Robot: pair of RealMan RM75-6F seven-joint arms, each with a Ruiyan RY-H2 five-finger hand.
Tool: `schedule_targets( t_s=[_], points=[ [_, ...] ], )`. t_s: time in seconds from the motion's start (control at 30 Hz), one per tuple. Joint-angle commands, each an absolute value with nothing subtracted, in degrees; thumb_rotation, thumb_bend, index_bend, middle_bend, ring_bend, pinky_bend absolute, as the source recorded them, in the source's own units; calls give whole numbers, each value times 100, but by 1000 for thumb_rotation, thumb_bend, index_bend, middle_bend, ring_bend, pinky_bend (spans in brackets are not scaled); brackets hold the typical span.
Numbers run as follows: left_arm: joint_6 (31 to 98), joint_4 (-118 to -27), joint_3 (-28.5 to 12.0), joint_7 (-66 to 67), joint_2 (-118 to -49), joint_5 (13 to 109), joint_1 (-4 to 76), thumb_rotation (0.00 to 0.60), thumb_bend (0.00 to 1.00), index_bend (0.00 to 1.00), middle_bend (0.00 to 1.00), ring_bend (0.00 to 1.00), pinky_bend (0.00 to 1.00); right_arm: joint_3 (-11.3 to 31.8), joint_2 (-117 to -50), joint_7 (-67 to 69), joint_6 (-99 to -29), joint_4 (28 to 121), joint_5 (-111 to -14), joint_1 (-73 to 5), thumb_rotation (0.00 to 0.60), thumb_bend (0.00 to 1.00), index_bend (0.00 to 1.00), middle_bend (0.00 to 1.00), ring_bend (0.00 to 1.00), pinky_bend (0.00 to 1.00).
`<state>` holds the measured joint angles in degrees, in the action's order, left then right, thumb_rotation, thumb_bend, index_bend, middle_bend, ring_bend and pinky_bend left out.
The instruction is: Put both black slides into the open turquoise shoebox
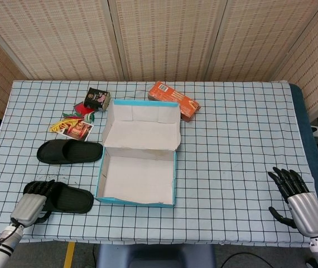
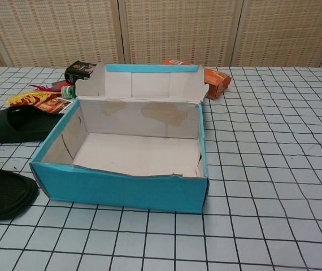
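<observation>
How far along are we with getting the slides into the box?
Nothing is in yet: the turquoise shoebox stands open with nothing inside. The left hand rests on the strap end of the near slide, which lies flat on the table; a firm grip isn't clear. The far slide lies untouched beside the box. The right hand is open, away from everything. Both slides remain.
</observation>
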<state>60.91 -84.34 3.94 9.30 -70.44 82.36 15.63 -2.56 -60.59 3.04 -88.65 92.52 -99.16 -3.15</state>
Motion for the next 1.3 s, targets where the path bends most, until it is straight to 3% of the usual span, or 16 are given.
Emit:
schedule_targets(
  t_s=[0.03, 0.53, 0.6, 0.73, 0.87, 0.97, 1.17, 1.3],
  points=[
    [6053, -8355, 365, 1018, -7097, 8160, 1593, 600, 382, 0, 0, 0, 62, -285, -6039, 346, -8842, 9259, -9955, -328, 600, 172, 0, 0, 0, 0],
    [5659, -8141, 352, 1725, -7297, 7444, 1659, 600, 370, 0, 0, 1, 97, -314, -6016, 386, -8809, 9273, -9979, -352, 600, 173, 0, 0, 0, 0],
    [5675, -8111, 356, 1741, -7327, 7441, 1659, 600, 380, 8, 12, 43, 119, -316, -6020, 379, -8806, 9274, -9975, -353, 600, 172, 0, 0, 0, 0],
    [5645, -8099, 368, 1640, -7333, 7452, 1673, 600, 402, 177, 223, 271, 209, -329, -6020, 370, -8786, 9284, -9987, -360, 600, 173, 0, 0, 0, 0],
    [5708, -8011, 352, 1535, -7382, 7497, 1669, 600, 441, 289, 361, 390, 314, -341, -6011, 362, -8779, 9295, -9995, -360, 600, 172, 0, 0, 0, 0],
    [5871, -7880, 341, 1450, -7473, 7588, 1623, 600, 483, 395, 528, 541, 440, -345, -6006, 358, -8776, 9303, -9993, -360, 600, 173, 0, 0, 0, 0],
    [6245, -7658, 267, 1290, -7636, 7718, 1519, 600, 554, 589, 722, 718, 598, -356, -6007, 346, -8758, 9313, -10002, -367, 600, 172, 0, 0, 0, 0],
    [6668, -7522, 185, 1244, -7745, 7838, 1404, 600, 595, 675, 799, 782, 664, -363, -6009, 334, -8754, 9322, -10011, -369, 600, 172, 0, 0, 0, 0]
  ],
)
